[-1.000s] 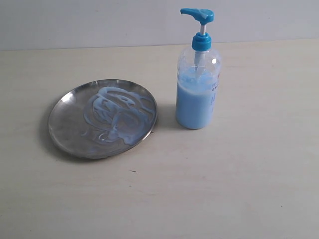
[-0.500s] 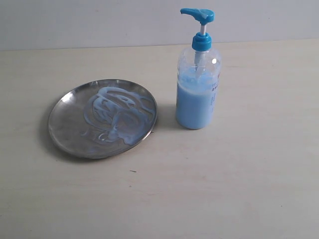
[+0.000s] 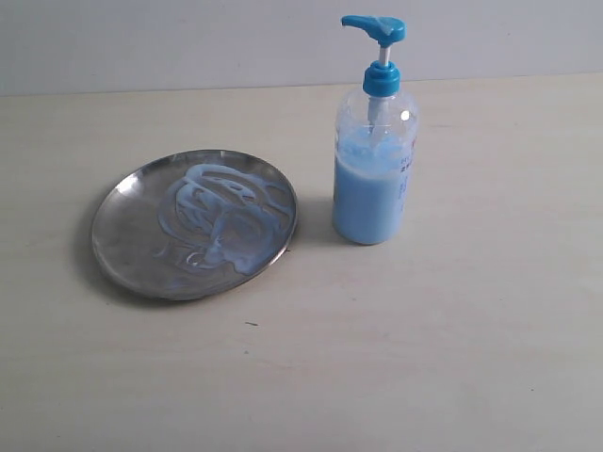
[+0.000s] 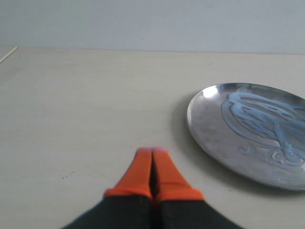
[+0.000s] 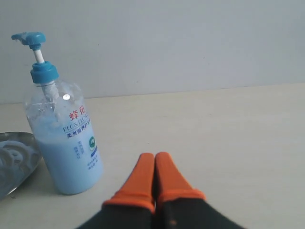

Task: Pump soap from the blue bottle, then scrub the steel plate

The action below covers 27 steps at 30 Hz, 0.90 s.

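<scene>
Near the bottle (image 5: 66,138) my right claw (image 5: 155,160) was clenched on nothing, my left claw (image 4: 152,157) likewise by the plate (image 4: 209,129); pumping well, I judged, meant pressing the pump head (image 3: 375,26) straight down.

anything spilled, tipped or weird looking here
Nothing stands out. The soap lies in swirled streaks inside the rim of the steel plate, with none on the table. The blue bottle stands upright beside the plate, not touching it. The left gripper and right gripper are shut, empty and clear of both.
</scene>
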Available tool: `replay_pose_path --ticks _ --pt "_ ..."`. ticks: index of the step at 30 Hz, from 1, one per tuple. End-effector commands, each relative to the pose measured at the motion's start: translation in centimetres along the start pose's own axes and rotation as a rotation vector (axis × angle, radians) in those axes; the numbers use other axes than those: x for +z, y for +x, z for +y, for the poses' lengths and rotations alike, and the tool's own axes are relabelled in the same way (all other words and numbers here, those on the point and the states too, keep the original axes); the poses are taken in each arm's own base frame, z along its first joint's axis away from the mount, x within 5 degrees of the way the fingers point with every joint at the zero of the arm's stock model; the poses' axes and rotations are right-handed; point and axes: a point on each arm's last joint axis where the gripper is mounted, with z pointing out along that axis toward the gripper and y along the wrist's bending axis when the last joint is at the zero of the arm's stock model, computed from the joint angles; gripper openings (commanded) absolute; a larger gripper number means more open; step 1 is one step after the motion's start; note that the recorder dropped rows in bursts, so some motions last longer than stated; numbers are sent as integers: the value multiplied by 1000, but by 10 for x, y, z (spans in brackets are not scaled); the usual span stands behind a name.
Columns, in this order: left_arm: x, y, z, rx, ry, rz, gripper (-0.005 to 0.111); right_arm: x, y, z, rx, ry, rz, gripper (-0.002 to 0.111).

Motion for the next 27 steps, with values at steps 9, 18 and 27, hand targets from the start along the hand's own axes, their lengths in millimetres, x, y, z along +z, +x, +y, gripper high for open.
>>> replay_pose_path --ticks 9,18,27 --pt "0 0 0 1 -3 -13 0 0 19 -7 50 60 -29 0" --pt "0 0 0 1 -3 -13 0 0 21 -8 20 70 -13 0" --pt "0 0 0 1 -3 -13 0 0 21 -8 23 69 -15 0"
